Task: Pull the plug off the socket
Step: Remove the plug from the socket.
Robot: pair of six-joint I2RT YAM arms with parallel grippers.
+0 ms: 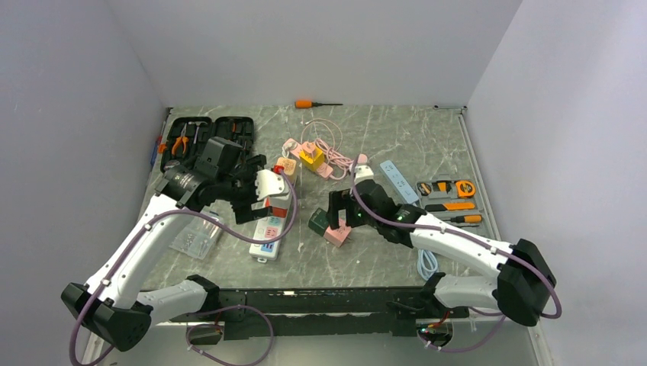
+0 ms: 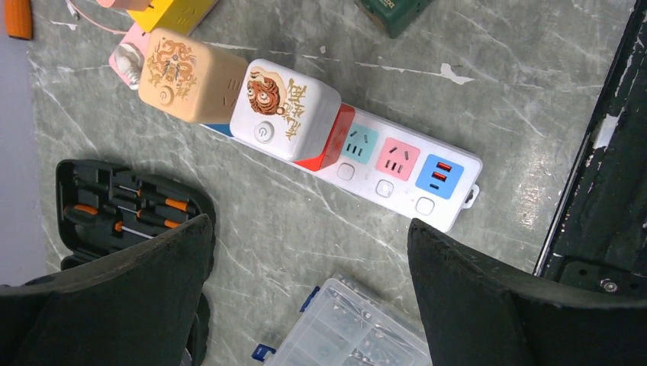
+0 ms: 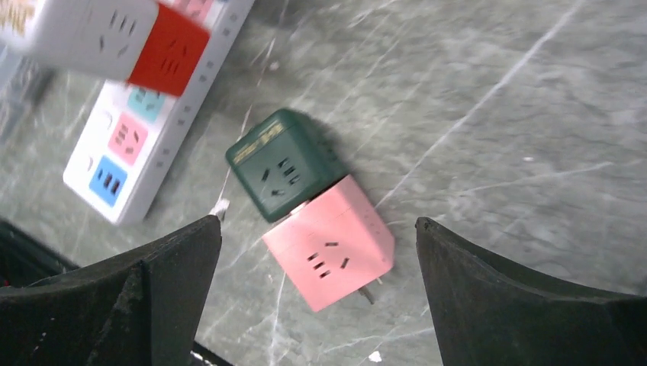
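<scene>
Grey, white-veined stone tabletop [image 1: 381,255] carries everything. Nearest the arm bases, a long white power strip with teal, pink and blue socket panels [image 2: 397,164] lies left of centre. A clear plastic compartment box [image 1: 194,236] sits just beside it on the left. The left gripper [image 2: 309,244] hangs over that strip with its black fingers [image 2: 152,274] spread wide, gripping nothing. The white cube plug with a tiger print and a red side [image 2: 286,107] sits on the strip's far end, and a tan cube plug [image 2: 191,76] touches it beyond. To the right, the right gripper [image 3: 317,244] is likewise wide and empty above a dark green cube adapter [image 3: 282,164] that touches a pink cube adapter [image 3: 332,244]. Farther back lie an open black tool case [image 1: 202,133] and, by the wall, an orange-handled screwdriver [image 1: 317,103].
</scene>
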